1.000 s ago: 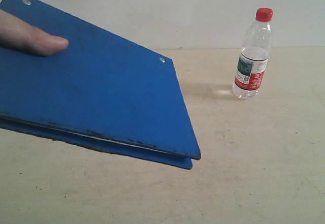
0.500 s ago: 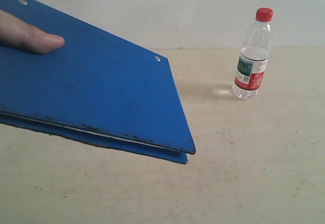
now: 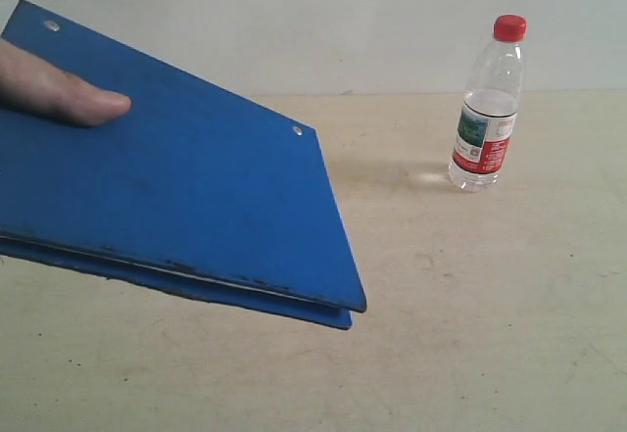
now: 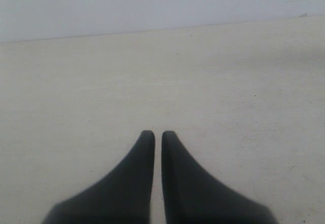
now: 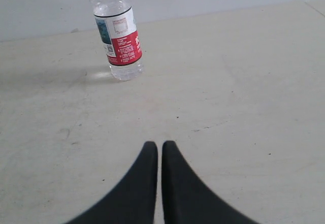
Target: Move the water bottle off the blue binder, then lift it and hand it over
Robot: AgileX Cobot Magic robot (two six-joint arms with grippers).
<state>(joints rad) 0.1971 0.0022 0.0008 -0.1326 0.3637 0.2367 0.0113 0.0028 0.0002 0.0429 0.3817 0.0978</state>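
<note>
A human hand (image 3: pixel 59 89) holds the blue binder (image 3: pixel 186 187) up above the table on the left of the exterior view, tilted, with two silver rivets along its far edge. The water bottle (image 3: pixel 487 109) stands upright on the beige table (image 3: pixel 470 295) at the right, apart from the binder. In the right wrist view the water bottle (image 5: pixel 118 36) stands ahead of my right gripper (image 5: pixel 159 145), which is shut and empty. My left gripper (image 4: pixel 158 134) is shut over bare table. Neither gripper shows in the exterior view.
A pale wall (image 3: pixel 323 21) runs along the table's far edge. The bottle casts a faint shadow on the tabletop to its left.
The hand-held binder has drifted a little to the left and down, its near corner moving left. The bottle has not moved.
</note>
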